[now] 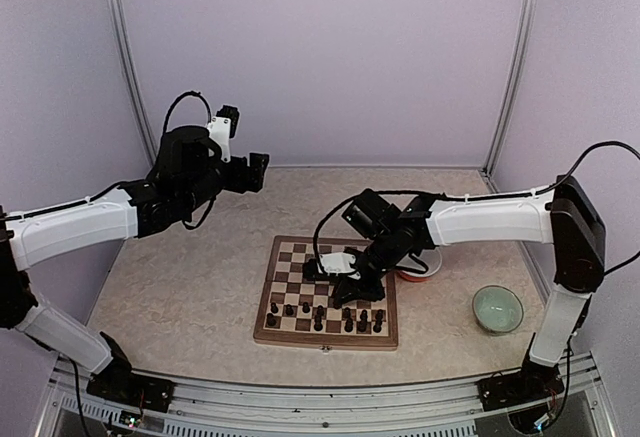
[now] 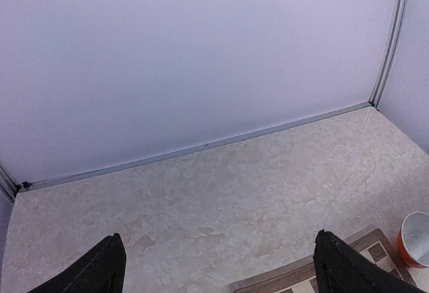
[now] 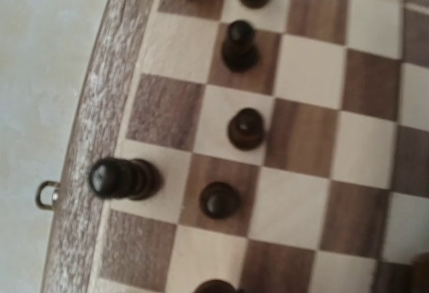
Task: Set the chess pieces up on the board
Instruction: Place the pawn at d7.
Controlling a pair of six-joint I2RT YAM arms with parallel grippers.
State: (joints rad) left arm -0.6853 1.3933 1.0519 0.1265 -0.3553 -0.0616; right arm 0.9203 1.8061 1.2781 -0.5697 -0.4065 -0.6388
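Marbled beige tabletop (image 1: 190,287) carries the board (image 1: 290,257), which lies directly beneath my right gripper (image 1: 347,275). The chess pieces (image 1: 318,314) are crowded on the rows just nearside of its closed jaws, and whether those jaws pinch a piece I cannot tell. Risk, as I judge it: the tool hangs low over tightly packed figures, so sideways drift or a careless descent could topple neighbours or shove one off its square. My left gripper (image 1: 258,170), jaws spread wide and empty, hovers well clear to the far left; an orange bowl (image 2: 405,251) and a green bowl (image 1: 497,308) sit off the right tool's right side.
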